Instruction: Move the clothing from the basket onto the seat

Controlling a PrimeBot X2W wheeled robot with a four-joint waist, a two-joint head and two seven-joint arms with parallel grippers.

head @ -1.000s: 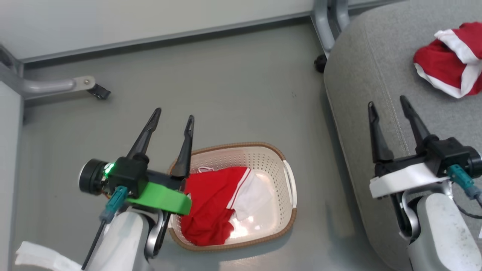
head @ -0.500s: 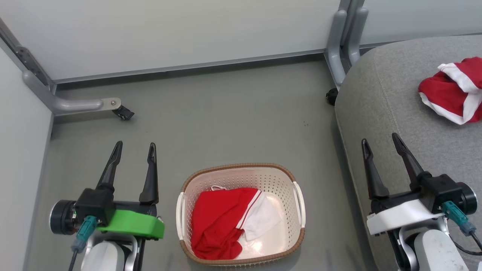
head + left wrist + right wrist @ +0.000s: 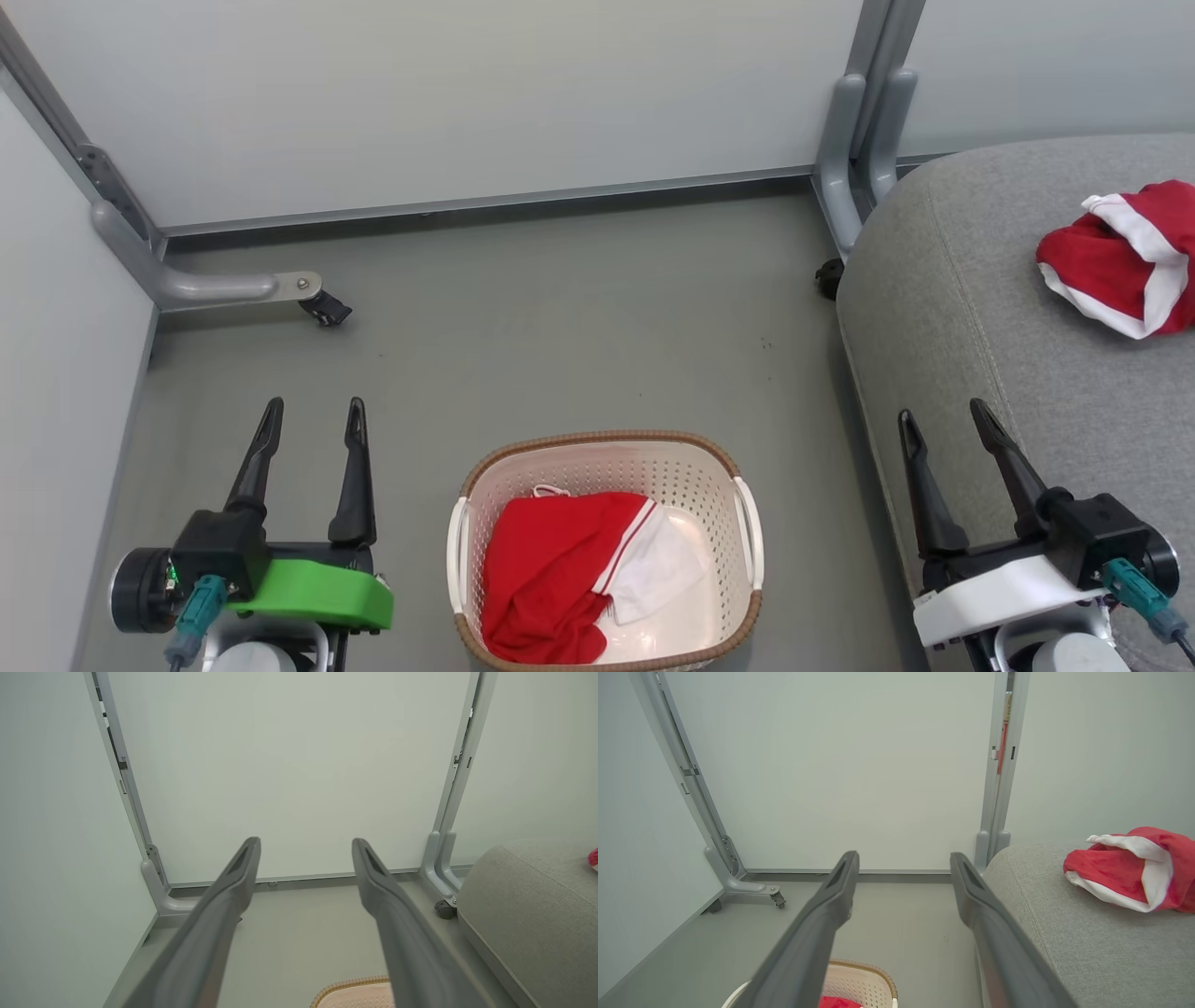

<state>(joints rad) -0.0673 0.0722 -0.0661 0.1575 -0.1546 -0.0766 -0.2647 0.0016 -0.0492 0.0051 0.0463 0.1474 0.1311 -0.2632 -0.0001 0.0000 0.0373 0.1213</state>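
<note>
Pulled back since a second ago, when they hung over the basket's left rim, the left fingers (image 3: 354, 485) now stand clear of the basket (image 3: 597, 437) at 8 o'clock in the head view, over grey floor (image 3: 560, 327); the head camera has lifted as well, bringing more of the pale wall panel (image 3: 467, 103) into frame. Both pairs of fingers are spread wide and hold nothing. The right fingers (image 3: 929, 513) sit at 4 o'clock, above the near edge of the grey seat (image 3: 980, 308), tips pointing toward 12 o'clock. The basket rests on the floor at 6 o'clock, between the two arms, with a red garment (image 3: 551, 569) with a white panel lying crumpled inside, toward its left side. A second red garment (image 3: 1116, 257) with white trim lies bunched on the seat at 2 o'clock, well apart from the basket. A grey metal foot (image 3: 233, 287) with a dark caster stands at 10 o'clock beside the wall. From the left wrist, the left fingers (image 3: 224, 914) frame the wall, with the basket (image 3: 350, 982) rim at 6 o'clock and the seat (image 3: 523, 896) at 4 o'clock. From the right wrist, the right fingers (image 3: 822, 924) frame the wall and floor, and the second red garment (image 3: 1125, 872) lies on the seat (image 3: 1064, 933) at 3 o'clock.
</note>
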